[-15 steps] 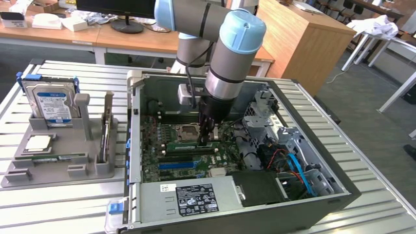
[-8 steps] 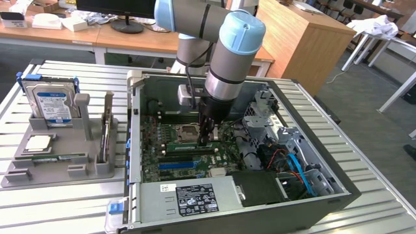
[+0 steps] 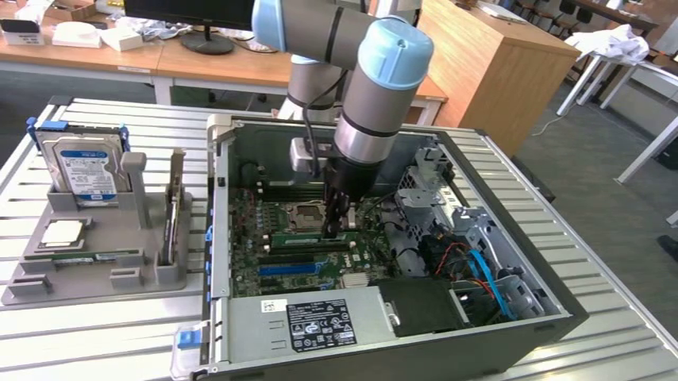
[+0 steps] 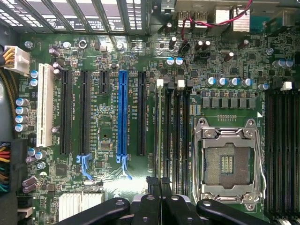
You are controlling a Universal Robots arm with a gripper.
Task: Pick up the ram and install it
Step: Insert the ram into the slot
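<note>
The ram (image 3: 300,237) is a narrow green stick standing on edge in a motherboard slot beside the CPU socket (image 3: 307,213), inside the open computer case (image 3: 217,238). My gripper (image 3: 337,228) reaches straight down into the case and is shut on the ram near its middle. In the wrist view the ram (image 4: 161,136) appears edge-on as a thin line along the slot. It runs between two white clips, and my gripper (image 4: 158,185) closes tightly around it. How deep it sits in the slot I cannot tell.
More black memory slots (image 4: 180,131) and a blue expansion slot (image 4: 123,112) lie alongside. A power supply (image 3: 307,321) and cables fill the case's near side. On the exterior view's left, a grey holder (image 3: 95,274) carries a hard drive (image 3: 85,171) and other parts.
</note>
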